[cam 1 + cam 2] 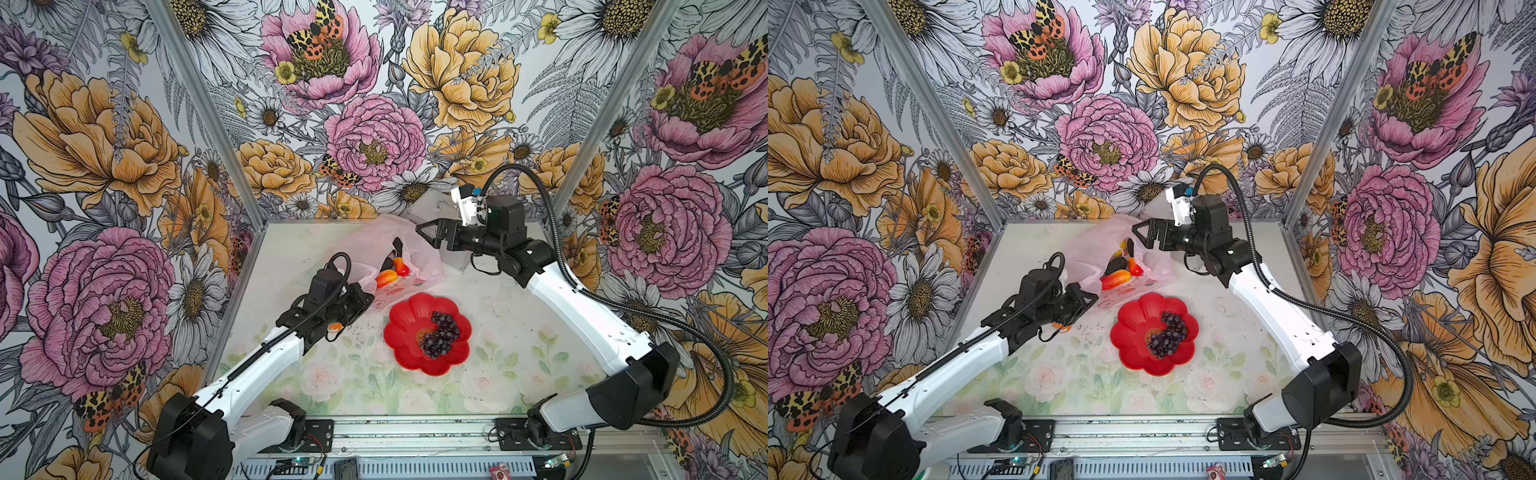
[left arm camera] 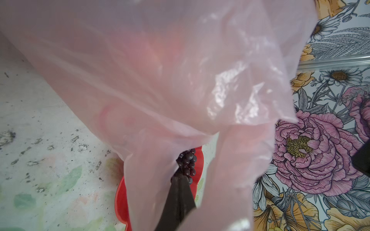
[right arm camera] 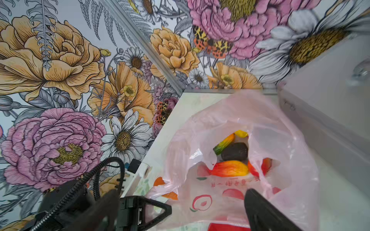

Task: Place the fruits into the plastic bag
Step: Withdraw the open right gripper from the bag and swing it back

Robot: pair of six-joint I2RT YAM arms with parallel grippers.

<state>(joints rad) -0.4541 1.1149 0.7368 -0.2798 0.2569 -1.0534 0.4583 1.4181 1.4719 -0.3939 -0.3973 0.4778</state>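
on the bench [image 1: 519, 332] the plastic bag [image 1: 361, 245] lies toward the back, mouth held open. just in front of it sits the red plate [image 1: 405, 305]. the left pincer [image 1: 368, 300] is closed tight on the bag's rim. the right pincer [image 1: 424, 235] hangs over the bag, jaws wide and empty. only the grapes [image 1: 442, 334] are on the plate, so they look like the last fruit to go in from there. a mango [image 3: 230, 169], an avocado [image 3: 234, 152] and a lemon [image 3: 241, 133] are already inside.
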